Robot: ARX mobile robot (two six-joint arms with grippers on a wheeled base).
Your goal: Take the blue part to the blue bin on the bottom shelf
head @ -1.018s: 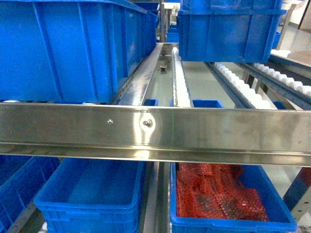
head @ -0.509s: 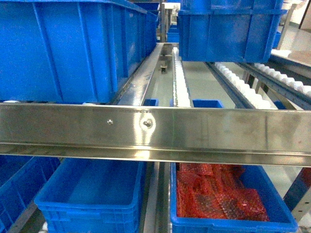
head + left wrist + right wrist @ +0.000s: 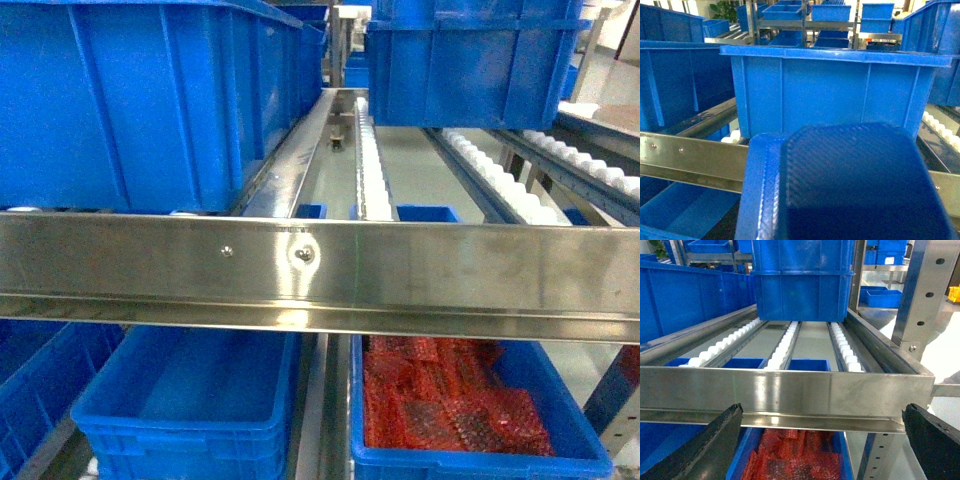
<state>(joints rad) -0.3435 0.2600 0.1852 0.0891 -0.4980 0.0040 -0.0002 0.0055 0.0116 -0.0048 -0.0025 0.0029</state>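
A blue part [image 3: 850, 185], a bubble-textured blue pouch, fills the lower half of the left wrist view, held up in front of the steel front rail [image 3: 690, 157]. It covers my left gripper's fingers, which are shut on it. Under the shiny rail [image 3: 320, 275] in the head view, the lowest tier that shows holds an empty blue bin [image 3: 190, 400] on the left. My right gripper [image 3: 822, 412] is open, its black fingers [image 3: 715, 440] wide apart with nothing between them, facing the rail [image 3: 790, 395]. Neither gripper shows in the head view.
Beside the empty bin stands a blue bin of red parts [image 3: 450, 410], also below my right gripper [image 3: 795, 460]. Large blue bins [image 3: 130, 100] [image 3: 470, 60] sit on white roller tracks [image 3: 370, 170] above the rail. A steel upright [image 3: 920, 295] stands at the right.
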